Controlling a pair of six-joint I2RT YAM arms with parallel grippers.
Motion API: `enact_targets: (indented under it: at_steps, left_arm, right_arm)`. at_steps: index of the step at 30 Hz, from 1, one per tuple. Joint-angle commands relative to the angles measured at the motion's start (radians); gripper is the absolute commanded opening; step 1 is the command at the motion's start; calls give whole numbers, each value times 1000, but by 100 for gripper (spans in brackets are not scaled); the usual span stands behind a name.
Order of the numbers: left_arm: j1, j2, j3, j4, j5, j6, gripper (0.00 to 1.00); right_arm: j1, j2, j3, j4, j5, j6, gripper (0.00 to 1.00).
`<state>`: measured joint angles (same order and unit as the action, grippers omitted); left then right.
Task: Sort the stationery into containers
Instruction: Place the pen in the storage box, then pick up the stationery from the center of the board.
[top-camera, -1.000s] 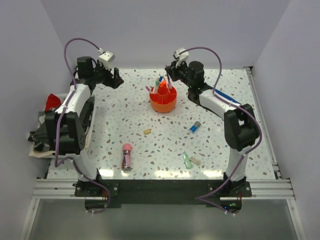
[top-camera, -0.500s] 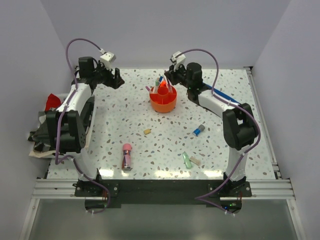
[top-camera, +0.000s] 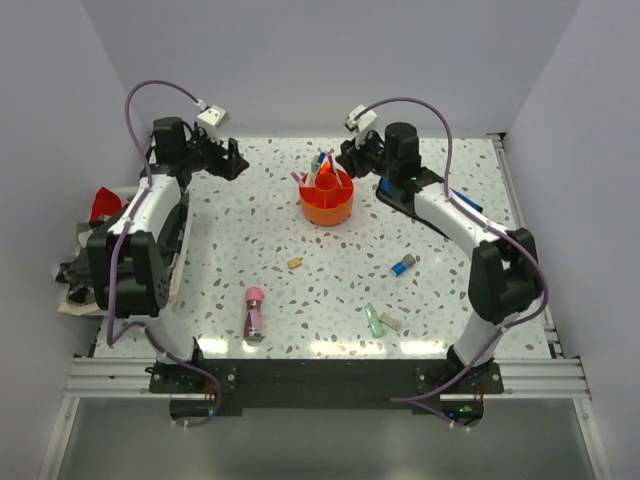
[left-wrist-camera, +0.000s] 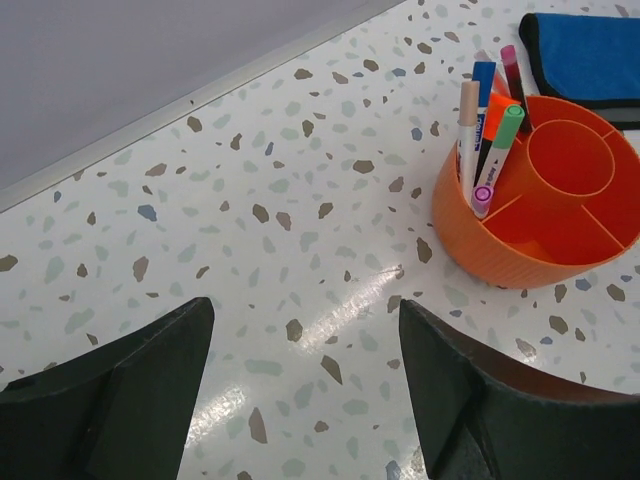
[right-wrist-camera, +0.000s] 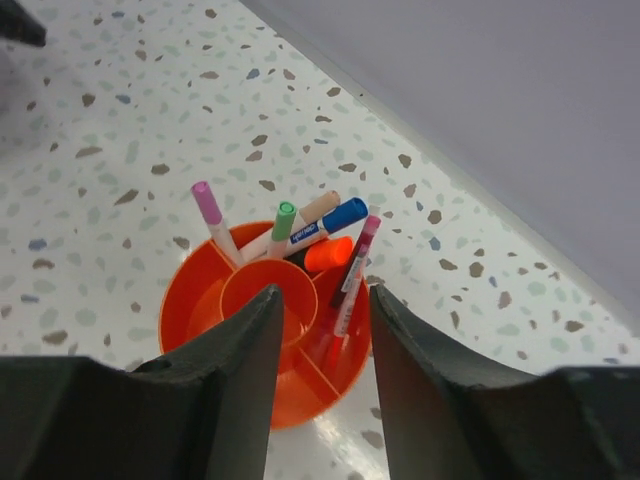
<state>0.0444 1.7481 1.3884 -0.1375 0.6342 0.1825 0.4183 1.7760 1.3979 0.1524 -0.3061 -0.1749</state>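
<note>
The orange caddy (top-camera: 326, 204) stands at the back middle of the table, with several markers (top-camera: 322, 165) upright in its rear compartments. My right gripper (top-camera: 347, 158) hovers just behind and above it, open and empty. In the right wrist view the caddy (right-wrist-camera: 195, 300) lies below the gripper (right-wrist-camera: 325, 292), and a pink marker (right-wrist-camera: 355, 262) leans inside it. My left gripper (top-camera: 236, 160) is open and empty at the back left, and its view shows the caddy (left-wrist-camera: 495, 255). A blue-capped marker (top-camera: 403, 264), two beige erasers (top-camera: 294, 263) (top-camera: 390, 322), a green marker (top-camera: 374, 320) and a pink-capped glue tube (top-camera: 254, 311) lie on the table.
A blue pouch (left-wrist-camera: 590, 50) lies behind and to the right of the caddy, partly under my right arm (top-camera: 462, 197). Red and black clutter (top-camera: 98, 208) sits off the table's left edge. The back wall is close behind both grippers.
My right arm has swung its elbow to the right and the gripper has drawn slightly back from the caddy. The blue-capped marker has rolled a little to the right. The left arm barely moved.
</note>
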Motion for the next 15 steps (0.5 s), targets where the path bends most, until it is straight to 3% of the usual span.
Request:
enact_targets:
  at_steps: [1,2,3,4,5,6,7,8,11,15]
  left_arm:
    - [-3,-128,-61,121,50,-18,79]
    - [-2,-142,-75,122,67,-20,80]
    - [-1,-168,-101,122,76,-18,80]
    - [-3,-182,-117,122,79,-18,80]
    - [-2,-196,-130,122,91,-21,80]
    - [-1,-220,-155,122,97,-21,80]
    - [-3,-234,-167,122,101,-23,80]
    - [-3,-245,-178,154,107,-23,80]
    - [-2,-283,-216,156,108,-25,80]
    - [-1,-318,-242,151,110,-28,80]
  right_arm:
    - [0,-197,-14,-384,-220,-356,47]
    - [0,-216,-10,-489,-263,-452,47]
    - [0,-228,21,-601,-286,-647,49]
    - [0,-224,44,-854,-316,-748,49]
    - [-1,-216,70,-981,-317,-847,50]
    - [0,-186,120,-1104,-305,-1038,51]
    - [7,-169,139,-1316,-282,-1122,51]
    - [10,-152,151,-1399,-201,-1193,52]
    - [13,-118,74,-1518,-35,-1330,54]
    - [16,-199,-135,-1412,113,-1464,59]
